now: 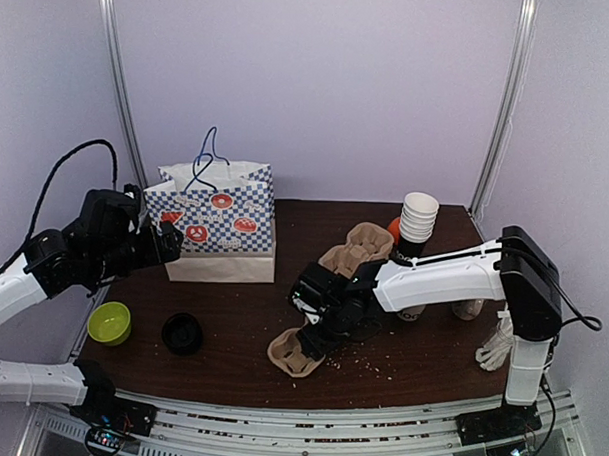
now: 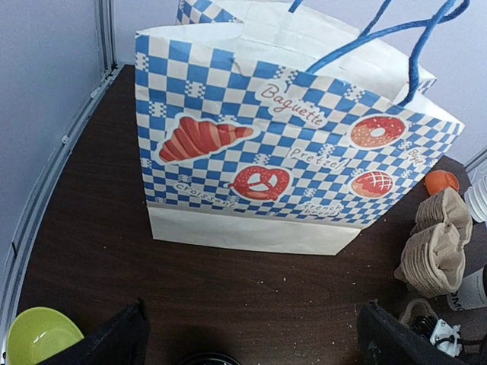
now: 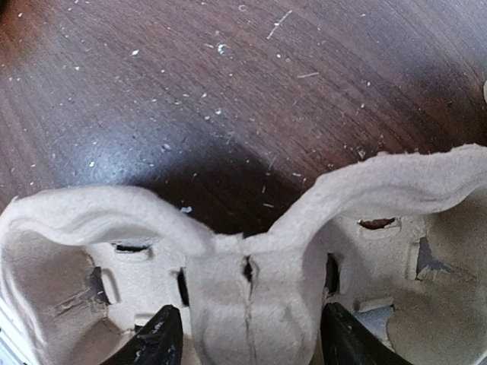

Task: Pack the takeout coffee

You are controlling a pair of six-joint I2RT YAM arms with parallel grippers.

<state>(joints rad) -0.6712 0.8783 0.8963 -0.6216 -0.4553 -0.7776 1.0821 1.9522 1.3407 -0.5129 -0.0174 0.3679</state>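
The takeout coffee (image 1: 413, 312) stands at the right, mostly hidden behind my right arm; only its base shows, and its black-and-white side (image 2: 467, 292) shows at the edge of the left wrist view. My right gripper (image 1: 326, 324) is closing on the centre post of a pulp cup carrier (image 1: 294, 354), near the front edge. In the right wrist view both fingers (image 3: 157, 344) flank that post (image 3: 247, 304). My left gripper (image 1: 170, 241) is open and empty, above the table in front of the blue-checked paper bag (image 1: 219, 223), which fills the left wrist view (image 2: 289, 152).
A stack of pulp carriers (image 1: 359, 247) lies beside the bag. A tall stack of lidless cups (image 1: 418, 217) and an orange object (image 1: 394, 227) stand behind. A green bowl (image 1: 109, 322) and a black lid (image 1: 183, 333) sit front left. A white bundle (image 1: 496, 344) lies far right.
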